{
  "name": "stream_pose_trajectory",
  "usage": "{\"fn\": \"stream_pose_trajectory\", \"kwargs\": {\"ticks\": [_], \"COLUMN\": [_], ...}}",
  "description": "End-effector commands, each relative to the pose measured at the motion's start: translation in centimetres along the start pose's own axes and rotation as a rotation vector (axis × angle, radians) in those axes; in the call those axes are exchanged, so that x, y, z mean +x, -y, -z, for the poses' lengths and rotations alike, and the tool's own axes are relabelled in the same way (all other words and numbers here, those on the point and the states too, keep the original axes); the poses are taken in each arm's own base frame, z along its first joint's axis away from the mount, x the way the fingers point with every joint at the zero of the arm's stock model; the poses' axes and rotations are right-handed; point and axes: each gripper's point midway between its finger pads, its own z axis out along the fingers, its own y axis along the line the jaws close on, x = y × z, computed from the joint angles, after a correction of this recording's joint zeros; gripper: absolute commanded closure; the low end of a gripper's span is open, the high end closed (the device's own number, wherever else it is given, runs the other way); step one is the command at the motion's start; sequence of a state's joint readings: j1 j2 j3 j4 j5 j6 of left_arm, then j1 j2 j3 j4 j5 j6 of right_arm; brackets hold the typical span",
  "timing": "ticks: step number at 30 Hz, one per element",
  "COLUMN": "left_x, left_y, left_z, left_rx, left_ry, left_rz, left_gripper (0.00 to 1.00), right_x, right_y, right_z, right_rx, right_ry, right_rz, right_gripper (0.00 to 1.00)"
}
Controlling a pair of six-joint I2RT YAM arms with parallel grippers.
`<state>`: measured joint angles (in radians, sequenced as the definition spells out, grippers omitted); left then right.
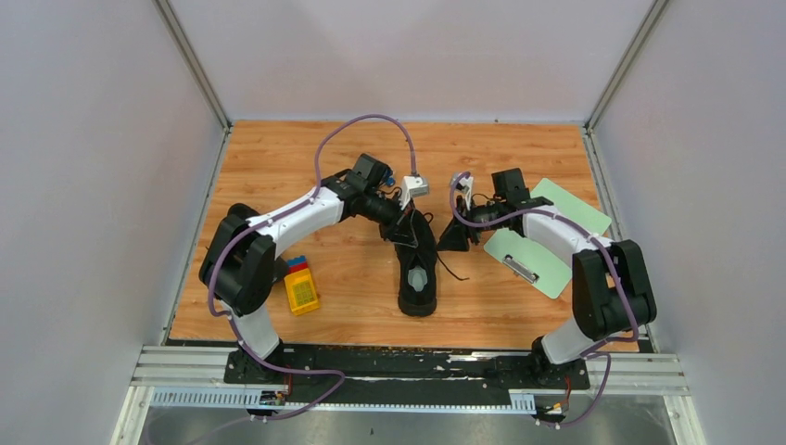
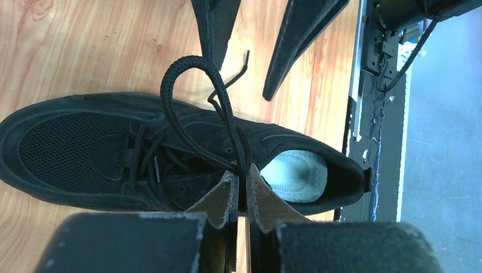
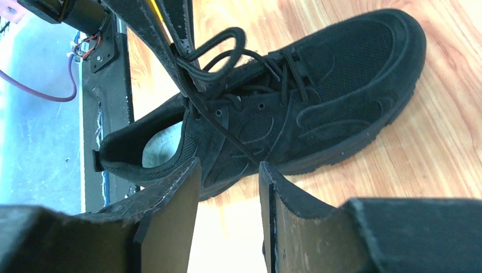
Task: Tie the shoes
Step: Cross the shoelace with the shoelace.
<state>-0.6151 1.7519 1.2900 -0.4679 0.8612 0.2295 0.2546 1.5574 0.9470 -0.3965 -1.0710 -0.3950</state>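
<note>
Losing the loop is the main risk on the left side. The left gripper (image 2: 241,175) has its fingers pressed together on the base of a lace loop (image 2: 167,95), pinching only the two thin strands. If that arm pulls farther from the eyelets, the cord could slide out or drag the light shoe (image 2: 68,142) across the wooden table (image 1: 278,158). In the middle, the loop stands loosely and could fold over or twist before anything is wrapped around it. On the right, the right gripper (image 3: 229,165) has its fingers spread apart and holds nothing. The free lace strand (image 3: 227,136) runs down the side of the shoe towards that gap. It is thin and black against black fabric, so a closing move could miss it, nip the upper instead, or knock the other arm's fingers just above.

One shoe is partly hidden under the left arm. The other lies on its sole mid-table with the heel towards the arm bases, a small yellow block (image 1: 301,290) well apart on its left and green clipboards (image 1: 528,260) on its right. The left gripper hovers over the tongue, just ahead of the pale insole (image 2: 295,170), with the loop rising from it. The right gripper sits just beside the shoe's right flank, near the same eyelets, not touching the shoe as far as I can tell.
</note>
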Motion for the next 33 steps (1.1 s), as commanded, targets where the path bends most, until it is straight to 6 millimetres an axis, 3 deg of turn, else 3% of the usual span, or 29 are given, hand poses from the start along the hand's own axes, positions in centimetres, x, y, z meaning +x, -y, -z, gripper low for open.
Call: {"fn": "stream_pose_trajectory", "kwargs": {"ticks": [1, 6, 8, 16, 21, 28, 33], "left_x": [-1.6, -1.5, -1.5, -1.4, -1.3, -1.4, -1.4], "left_y": [0.0, -0.2, -0.2, -0.3, -0.3, -0.2, -0.1], "left_z": [0.5, 0.6, 0.6, 0.5, 0.8, 1.2, 1.2], "left_rx": [0.010, 0.009, 0.013, 0.012, 0.001, 0.010, 0.036], "left_ry": [0.045, 0.057, 0.059, 0.061, 0.063, 0.066, 0.072], "left_rz": [-0.013, 0.011, 0.014, 0.027, 0.028, 0.051, 0.090], "left_gripper": [0.92, 0.92, 0.92, 0.88, 0.75, 0.68, 0.64], "right_x": [-1.1, -1.1, -1.1, -1.6, -1.8, -0.8, 0.3], "right_y": [0.2, -0.6, -0.7, -1.3, -3.2, -5.3, -5.7], "right_z": [-1.6, -3.0, -3.3, -3.1, -2.3, -2.3, -3.0], "right_rx": [-0.021, -0.046, -0.047, -0.054, -0.090, -0.134, -0.144], "right_ry": [0.022, 0.008, 0.008, 0.015, 0.012, -0.012, -0.046], "right_rz": [0.116, 0.128, 0.121, 0.087, 0.071, 0.049, 0.040], "right_gripper": [0.56, 0.56, 0.60, 1.00, 1.00, 1.00, 1.00]}}
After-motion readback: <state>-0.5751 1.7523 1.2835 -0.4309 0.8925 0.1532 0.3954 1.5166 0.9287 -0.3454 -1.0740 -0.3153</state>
